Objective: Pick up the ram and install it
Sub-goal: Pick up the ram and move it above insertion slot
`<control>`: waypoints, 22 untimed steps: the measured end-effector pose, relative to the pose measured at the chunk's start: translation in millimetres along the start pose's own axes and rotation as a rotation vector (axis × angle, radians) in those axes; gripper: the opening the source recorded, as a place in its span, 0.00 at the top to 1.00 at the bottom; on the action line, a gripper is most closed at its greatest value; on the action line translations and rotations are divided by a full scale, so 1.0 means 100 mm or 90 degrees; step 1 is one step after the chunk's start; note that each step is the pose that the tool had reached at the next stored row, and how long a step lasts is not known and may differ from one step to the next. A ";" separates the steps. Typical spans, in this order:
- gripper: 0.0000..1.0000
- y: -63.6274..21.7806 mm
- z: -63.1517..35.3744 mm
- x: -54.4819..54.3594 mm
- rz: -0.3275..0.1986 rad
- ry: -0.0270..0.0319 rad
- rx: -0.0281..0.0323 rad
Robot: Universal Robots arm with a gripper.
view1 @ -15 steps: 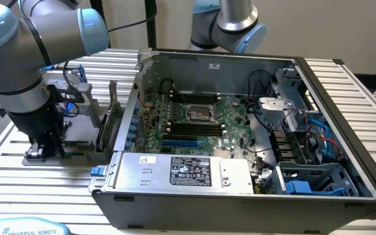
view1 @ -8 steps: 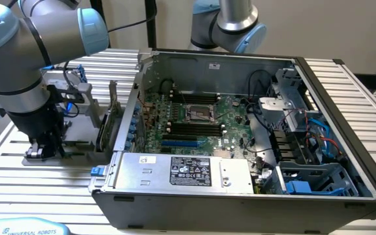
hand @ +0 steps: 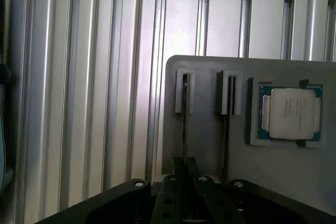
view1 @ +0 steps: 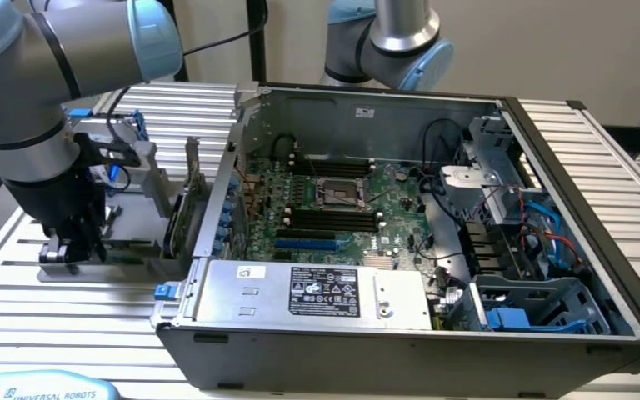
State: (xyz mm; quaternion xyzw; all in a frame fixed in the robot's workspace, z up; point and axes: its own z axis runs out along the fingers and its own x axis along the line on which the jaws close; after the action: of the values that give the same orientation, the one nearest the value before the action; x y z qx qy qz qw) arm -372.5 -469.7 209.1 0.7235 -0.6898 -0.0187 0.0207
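Pick step, likely: gripper (view1: pixel 67 250) at nine o'clock of the case (view1: pixel 409 354), fingers pinched on the ram (hand: pixel 185 129). Next calls for a straight, untwisted lift.

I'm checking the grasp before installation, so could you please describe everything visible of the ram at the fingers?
The ram shows edge-on as a thin, dark strip, standing upright on its long edge in the grey holder plate, in the slot farther from the processor. Its far end sits in a raised notched guide. The fingers are shut on its middle. A second stick stands parallel beside it, apart.
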 end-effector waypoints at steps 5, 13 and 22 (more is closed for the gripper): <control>0.86 0.005 -0.209 0.00 0.000 -0.0001 -0.0010; 0.86 0.002 -0.572 0.00 0.000 -0.0002 -0.0015; 0.86 -0.046 -0.986 0.01 0.000 -0.0002 -0.0016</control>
State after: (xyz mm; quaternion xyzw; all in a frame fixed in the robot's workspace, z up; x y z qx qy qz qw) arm -362.5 -469.7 307.4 0.7235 -0.6897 -0.0197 0.0215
